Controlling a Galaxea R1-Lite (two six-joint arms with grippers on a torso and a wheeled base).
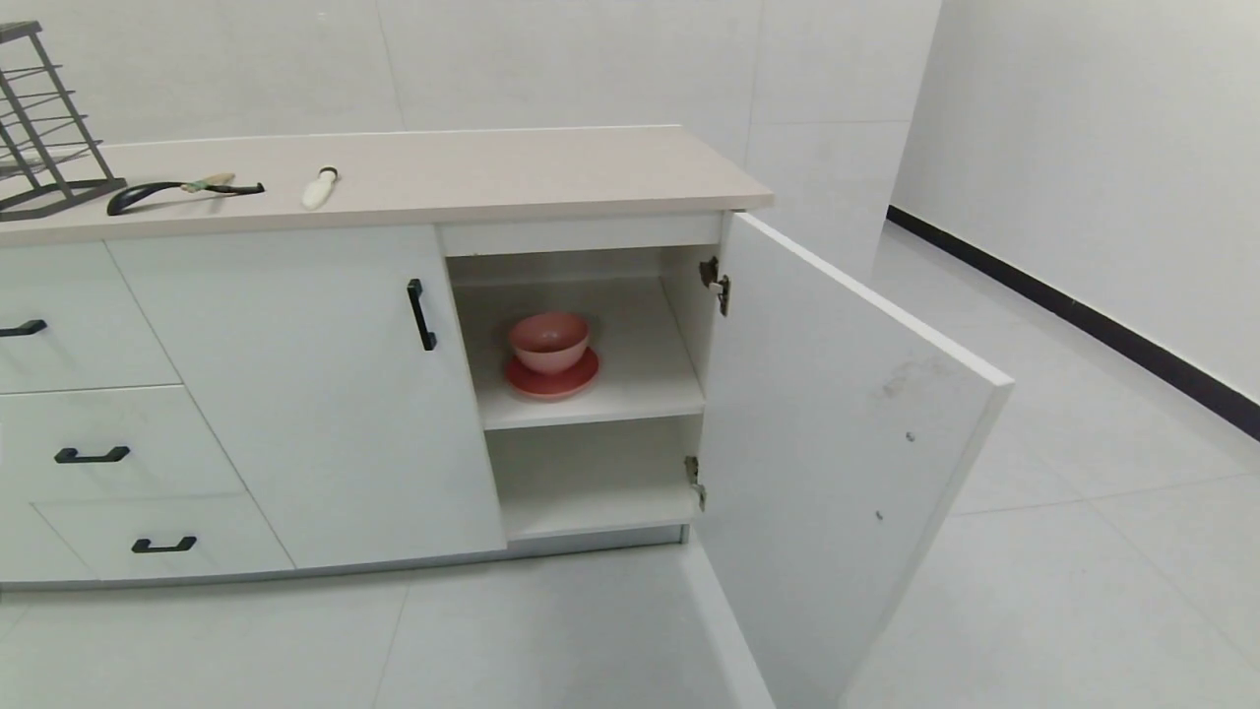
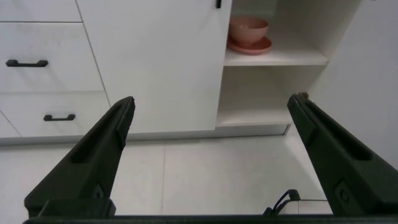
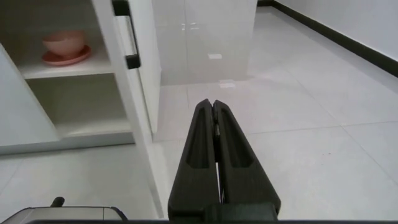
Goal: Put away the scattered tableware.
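A pink bowl point(image 1: 548, 341) sits on a pink plate point(image 1: 552, 382) on the upper shelf of the open cabinet point(image 1: 630, 384). On the countertop point(image 1: 512, 167) lie a black ladle point(image 1: 148, 193) with a small brush against it and a white-handled utensil point(image 1: 320, 187). My left gripper point(image 2: 211, 102) is open and holds nothing, low above the floor in front of the cabinet, with the bowl point(image 2: 249, 28) and plate point(image 2: 250, 45) far ahead. My right gripper point(image 3: 213, 107) is shut and holds nothing. It hangs over the floor beside the door's edge, well short of the bowl point(image 3: 64, 42).
The cabinet's right door point(image 1: 837, 433) stands wide open into the floor space; its black handle point(image 3: 129, 34) shows at the edge. A closed door and drawers point(image 1: 94, 453) lie to the left. A black wire rack point(image 1: 39, 118) stands at the counter's left end. The lower shelf point(image 1: 591, 507) is bare.
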